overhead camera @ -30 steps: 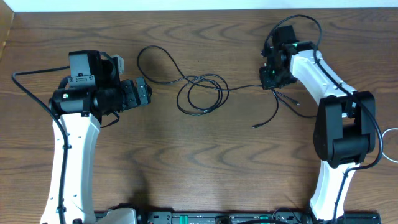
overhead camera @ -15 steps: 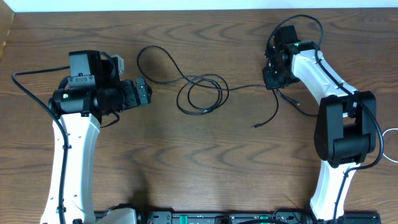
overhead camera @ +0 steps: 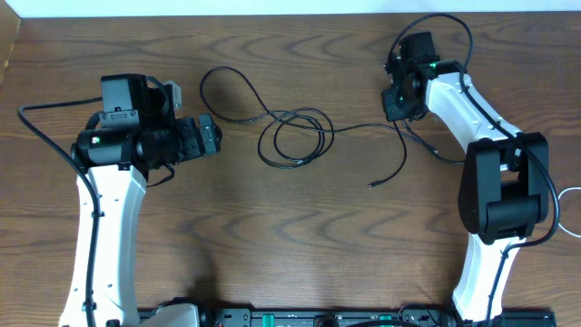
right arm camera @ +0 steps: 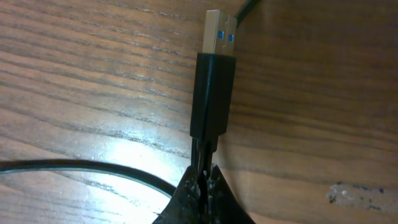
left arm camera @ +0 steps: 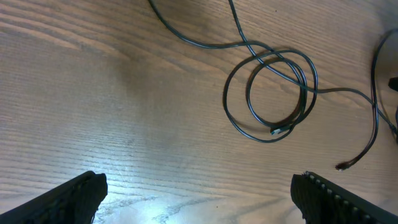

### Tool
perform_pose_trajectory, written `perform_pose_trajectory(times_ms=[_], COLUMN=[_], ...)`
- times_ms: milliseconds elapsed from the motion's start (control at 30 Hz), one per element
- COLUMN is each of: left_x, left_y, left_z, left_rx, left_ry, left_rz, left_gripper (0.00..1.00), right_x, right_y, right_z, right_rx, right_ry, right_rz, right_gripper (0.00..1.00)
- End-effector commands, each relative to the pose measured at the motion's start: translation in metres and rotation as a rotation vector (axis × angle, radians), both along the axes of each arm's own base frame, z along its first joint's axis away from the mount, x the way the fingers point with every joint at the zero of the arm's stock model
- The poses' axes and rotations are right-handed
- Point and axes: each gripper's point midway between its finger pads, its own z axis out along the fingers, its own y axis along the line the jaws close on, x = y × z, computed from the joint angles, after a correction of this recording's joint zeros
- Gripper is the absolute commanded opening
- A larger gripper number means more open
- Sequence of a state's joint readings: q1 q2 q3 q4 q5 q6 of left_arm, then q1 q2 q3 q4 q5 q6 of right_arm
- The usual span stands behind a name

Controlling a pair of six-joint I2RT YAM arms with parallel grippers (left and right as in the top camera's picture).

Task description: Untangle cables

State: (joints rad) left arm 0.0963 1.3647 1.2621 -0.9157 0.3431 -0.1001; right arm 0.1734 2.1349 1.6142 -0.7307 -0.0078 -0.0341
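Right wrist view: the right gripper (right arm camera: 203,180) is pinched fully closed on the black cable (right arm camera: 203,148) just behind its USB plug (right arm camera: 213,74), over the worktop (overhead camera: 300,236). Overhead, the cable runs left from there into loose loops mid-worktop. The left gripper (overhead camera: 213,136) hangs wide open and empty, near those loops.
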Motion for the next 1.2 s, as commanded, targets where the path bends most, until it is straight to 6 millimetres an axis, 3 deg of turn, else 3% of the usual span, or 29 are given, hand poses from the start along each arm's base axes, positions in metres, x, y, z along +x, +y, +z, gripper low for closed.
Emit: perform_pose_trajectory(times_ms=[0, 267, 367, 467, 567, 633, 733, 900, 967, 1100, 1167], left_x=[-0.003, -0.002, -0.002, -0.002, -0.002, -0.002, -0.002, -0.002, -0.002, -0.003, -0.003], left_y=[-0.001, -0.001, -0.001, -0.001, -0.001, -0.001, -0.001, -0.001, -0.001, -0.001, -0.001], left_z=[0.003, 0.003, 0.003, 0.003, 0.003, 0.003, 0.003, 0.003, 0.003, 0.003, 0.003], left_rx=[-0.002, -0.002, -0.001, -0.002, -0.002, -0.002, -0.002, -0.002, -0.002, -0.001, -0.002], left_ry=[-0.013, -0.013, -0.014, -0.014, -0.014, -0.014, -0.013, -0.013, -0.013, -0.013, -0.013], left_rz=[-0.018, -0.018, -0.018, -0.018, -0.018, -0.018, -0.018, -0.018, -0.018, -0.018, -0.018], left_gripper=[1.0, 1.0, 1.0, 1.0, 1.0, 1.0, 1.0, 1.0, 1.0, 1.0, 1.0], right_x=[0.002, -0.006, -0.007, -0.009, -0.013, -0.014, -0.014, -0.016, -0.017, -0.019, -0.018], right_y=[0.002, 0.005, 0.006, 0.006, 0.006, 0.007, 0.008, 0.017, 0.022, 0.039, 0.059], right_z=[-0.013, -0.043, -0.044, -0.045, -0.047, -0.048, -0.048, -0.047, -0.047, -0.044, -0.036], right_rx=[0.018, 0.026, 0.03, 0.029, 0.029, 0.031, 0.044, 0.08, 0.094, 0.187, 0.292], right_ry=[0.021, 0.092, 0.097, 0.105, 0.12, 0.124, 0.127, 0.137, 0.14, 0.153, 0.146], right_rz=[0.014, 0.009, 0.006, 0.007, 0.002, -0.006, -0.02, -0.03, -0.033, -0.009, 0.058], right_gripper=[0.01, 0.04, 0.25, 0.62, 0.66, 0.62, 0.37, 0.16, 0.01, 0.01, 0.01])
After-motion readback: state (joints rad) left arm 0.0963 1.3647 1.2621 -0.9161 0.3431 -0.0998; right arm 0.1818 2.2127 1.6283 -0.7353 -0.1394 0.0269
